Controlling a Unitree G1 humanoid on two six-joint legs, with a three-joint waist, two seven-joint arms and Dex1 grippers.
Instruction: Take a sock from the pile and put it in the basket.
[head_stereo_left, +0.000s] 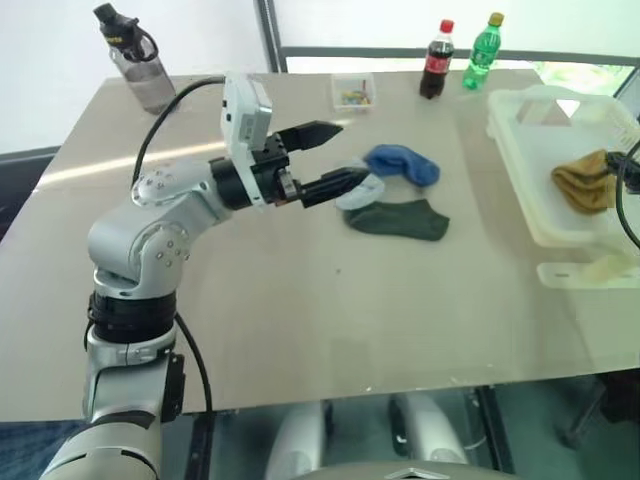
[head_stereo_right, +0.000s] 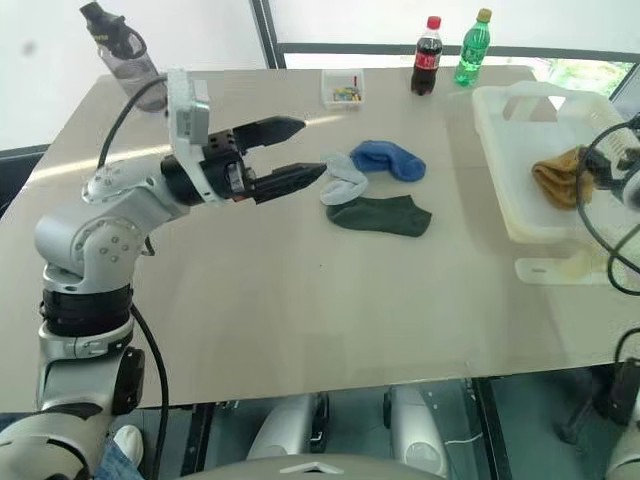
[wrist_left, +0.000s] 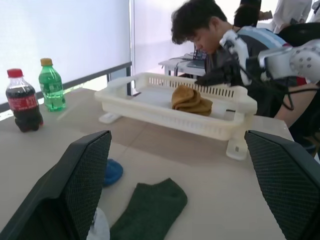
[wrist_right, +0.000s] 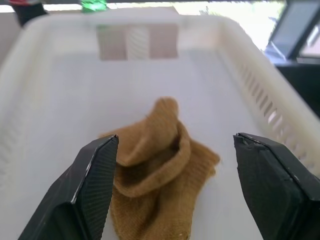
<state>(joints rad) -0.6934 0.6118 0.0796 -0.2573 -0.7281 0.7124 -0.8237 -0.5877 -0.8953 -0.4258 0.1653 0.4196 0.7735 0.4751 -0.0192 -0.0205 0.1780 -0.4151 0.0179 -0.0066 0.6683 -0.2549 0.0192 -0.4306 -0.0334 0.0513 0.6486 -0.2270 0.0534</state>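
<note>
Mustard-yellow sock lies crumpled on the floor of the cream basket, free of any grip. Right gripper is spread wide just above it, empty. Left gripper is spread, empty, held over the table beside the pile of blue, grey and green socks.

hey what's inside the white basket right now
One thing: the mustard-yellow sock, crumpled on the floor of the basket. The right gripper hangs over it with jaws open, not gripping. The floor directly beneath the sock is covered.
</note>
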